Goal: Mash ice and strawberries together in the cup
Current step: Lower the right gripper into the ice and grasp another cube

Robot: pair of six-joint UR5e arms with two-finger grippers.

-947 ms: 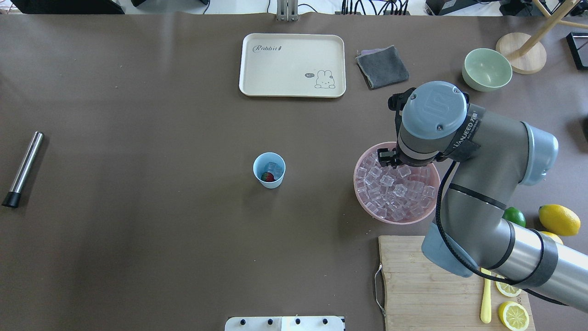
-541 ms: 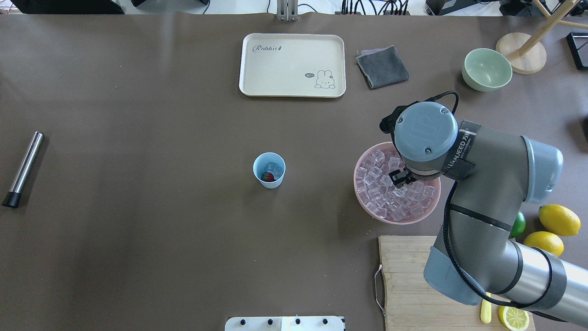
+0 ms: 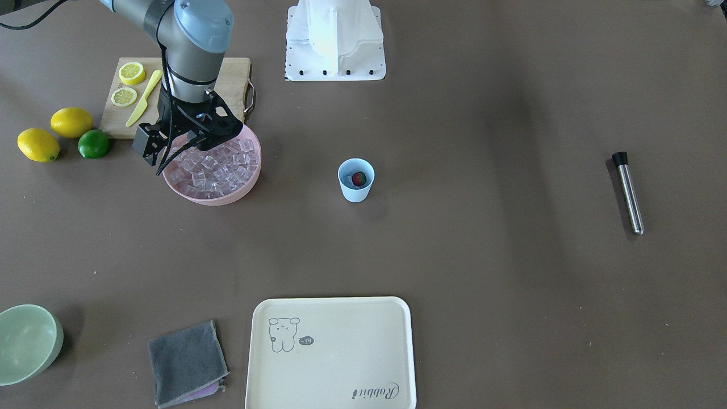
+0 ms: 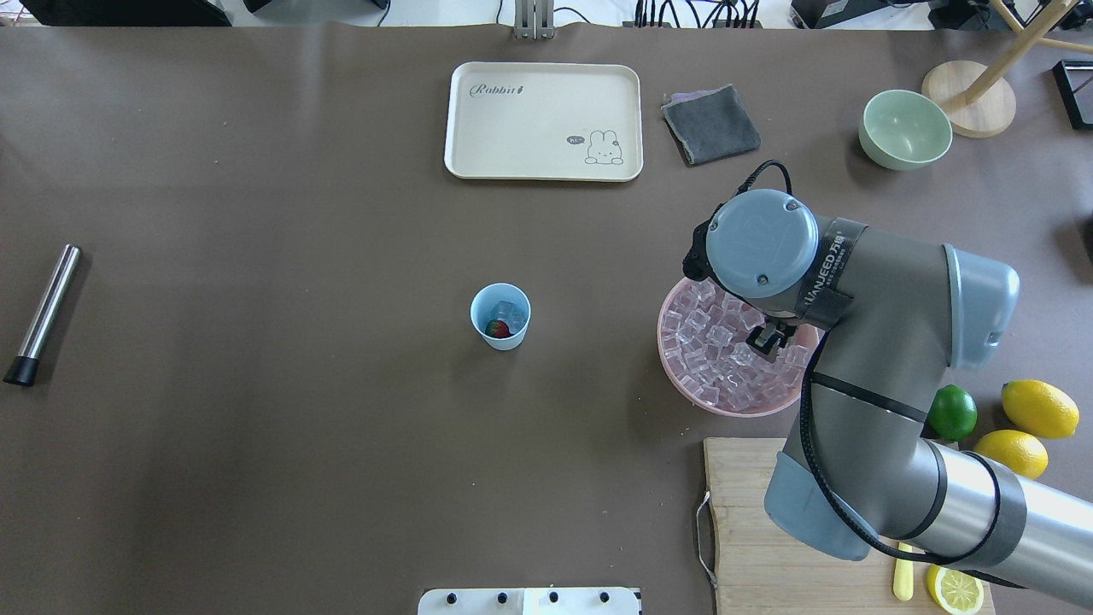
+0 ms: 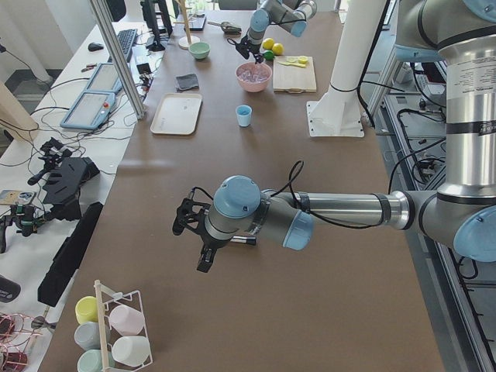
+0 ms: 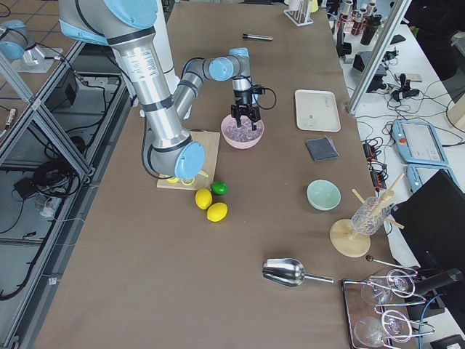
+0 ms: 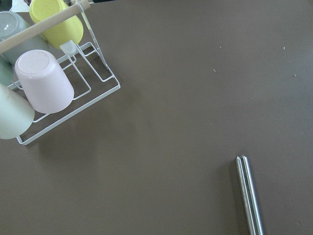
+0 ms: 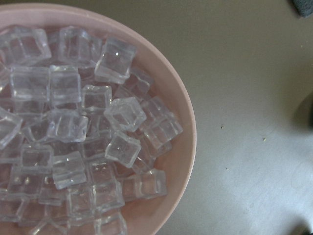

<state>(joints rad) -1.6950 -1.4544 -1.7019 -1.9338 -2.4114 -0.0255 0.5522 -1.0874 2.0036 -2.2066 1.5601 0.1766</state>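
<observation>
We see the R gripper (image 4: 767, 339) hanging over the pink bowl (image 4: 736, 412), fingers apart, tips down among the loose ice (image 4: 713, 359) piled there; whether a cube sits between them we can't tell. From the overhead cam, the cup (image 4: 500, 318) stands upright near table centre, w/ the pink bowl well apart at its 3 o'clock. Inside the cup, the strawberry (image 4: 496, 329) lies at approx 7 o'clock, a clear cube touching it at 1 o'clock. The steel rod (image 4: 44, 312) w/ a black end cap lies flat far out at the cup's 9 o'clock, and the cream tray (image 4: 543, 166) sits at its 12. A grey cloth (image 4: 710, 125) is near the tray at the tray's 3 o'clock, and a pale green bowl (image 4: 905, 129) is further along that line. At the pink bowl's 5 o'clock we see a wooden board (image 4: 751, 521) w/ a lemon slice (image 4: 955, 589), plus a lime (image 4: 952, 412) and two lemons (image 4: 1039, 408) beside it. The L gripper (image 5: 201, 254) hovers above the table close to the rod, near a wire cup rack (image 7: 93, 83); we can't tell if its fingers are apart or together.
</observation>
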